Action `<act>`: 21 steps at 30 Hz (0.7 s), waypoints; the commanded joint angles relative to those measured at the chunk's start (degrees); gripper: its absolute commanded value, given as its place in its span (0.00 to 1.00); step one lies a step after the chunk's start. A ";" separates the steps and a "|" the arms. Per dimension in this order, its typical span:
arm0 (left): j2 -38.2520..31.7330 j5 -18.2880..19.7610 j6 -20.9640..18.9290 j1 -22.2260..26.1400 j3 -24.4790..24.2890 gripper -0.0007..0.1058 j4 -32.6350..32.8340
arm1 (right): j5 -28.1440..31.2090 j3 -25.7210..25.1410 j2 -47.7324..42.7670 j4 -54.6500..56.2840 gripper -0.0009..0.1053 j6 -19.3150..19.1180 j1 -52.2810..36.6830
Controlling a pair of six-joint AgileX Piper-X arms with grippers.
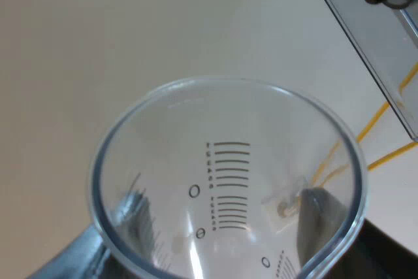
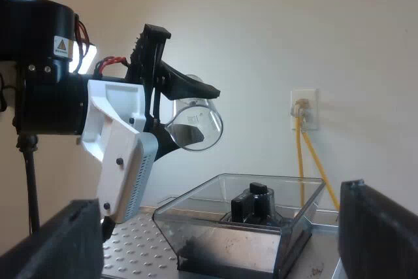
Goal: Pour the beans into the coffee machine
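Left gripper (image 1: 225, 217) fingers (image 1: 320, 220) closed on the measuring glass (image 1: 228, 161), one on each side of its wall, with the glass tipped on its side above the machine's bean hopper (image 2: 261, 194). No beans visible in the glass. Right gripper (image 2: 219, 227) fingers spread wide, nothing between them, hopper just ahead. Risk: the spout looks closer to the hopper's rim than its middle, so leftover beans could drop outside, and the smooth tilted glass could slip between the fingers.

Rim of measuring glass (image 1: 228, 181) partly off-frame.
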 commanded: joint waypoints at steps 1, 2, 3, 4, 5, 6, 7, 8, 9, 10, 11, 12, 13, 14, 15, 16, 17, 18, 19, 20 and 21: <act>-0.19 0.35 0.40 -0.18 -0.60 0.12 -1.04 | -0.08 -0.63 -0.44 -1.13 0.74 -0.83 0.10; -0.19 0.35 0.40 -0.18 -0.60 0.12 -1.04 | -0.08 -0.63 -0.44 -1.13 0.74 -0.83 0.10; -0.19 0.35 0.40 -0.18 -0.60 0.12 -1.04 | -0.08 -0.63 -0.44 -1.13 0.74 -0.83 0.10; -0.19 0.46 0.40 -0.18 -0.60 0.12 -1.04 | -0.08 -0.63 -0.44 -1.13 0.74 -0.83 0.10; -0.19 0.54 0.40 -0.18 -0.60 0.12 -1.04 | -0.08 -0.63 -0.44 -1.13 0.74 -0.83 0.10; -0.19 0.75 0.24 -0.18 -0.60 0.12 -1.04 | -0.08 -0.63 -0.44 -1.13 0.74 -0.83 0.10; -0.19 1.09 -0.32 -0.18 -0.60 0.12 -1.04 | -0.08 -0.63 -0.44 -1.13 0.74 -0.83 0.10; -0.19 1.33 -1.83 -0.18 -0.60 0.12 -0.82 | -0.08 -0.63 -0.44 -1.13 0.74 -0.83 0.10; -0.19 1.45 -2.66 -0.18 -0.60 0.12 -0.72 | -0.08 -0.63 -0.44 -1.13 0.74 -0.83 0.10; -0.19 1.59 -5.71 -0.18 -0.60 0.12 -0.56 | -0.08 -0.63 -0.44 -1.13 0.74 -0.83 0.10; -0.19 1.58 -9.05 -0.18 -0.60 0.12 -0.56 | -0.08 -0.63 -0.44 -1.13 0.74 -0.83 0.10; -0.19 1.58 -11.33 -0.18 -0.60 0.12 -0.56 | -0.08 -0.63 -0.44 -1.13 0.74 -0.83 0.10; -0.38 1.58 -16.88 -0.18 -0.60 0.12 -0.56 | -0.08 -0.63 -0.44 -1.13 0.74 -0.83 0.10; -0.57 1.37 -20.21 -0.18 -0.60 0.12 -0.56 | -0.08 -0.63 -0.44 -1.13 0.74 -0.83 0.10; -0.68 1.32 -23.64 -0.18 -0.60 0.12 -0.56 | -0.08 -0.63 -0.44 -1.13 0.74 -0.83 0.10; -1.08 1.18 -28.81 -0.18 -0.60 0.12 -0.56 | -0.08 -0.63 -0.44 -1.13 0.74 -0.83 0.10; -1.46 0.98 -34.35 -0.18 -0.60 0.12 -0.56 | -0.08 -0.63 -0.44 -1.13 0.74 -0.83 0.10; -1.88 0.43 -38.72 -0.18 -0.60 0.12 -0.56 | -0.08 -0.63 -0.44 -1.13 0.74 -0.83 0.10; -2.20 0.27 -41.35 -0.18 -0.60 0.12 -0.56 | -0.08 -0.63 -0.44 -1.13 0.74 -0.83 0.10; -2.65 0.19 -45.66 -0.18 -0.60 0.12 -0.56 | -0.08 -0.63 -0.44 -1.13 0.74 -0.83 0.10; -2.85 0.21 -49.06 -0.18 -0.60 0.12 -0.56 | -0.08 -0.63 -0.44 -1.13 0.74 -0.83 0.10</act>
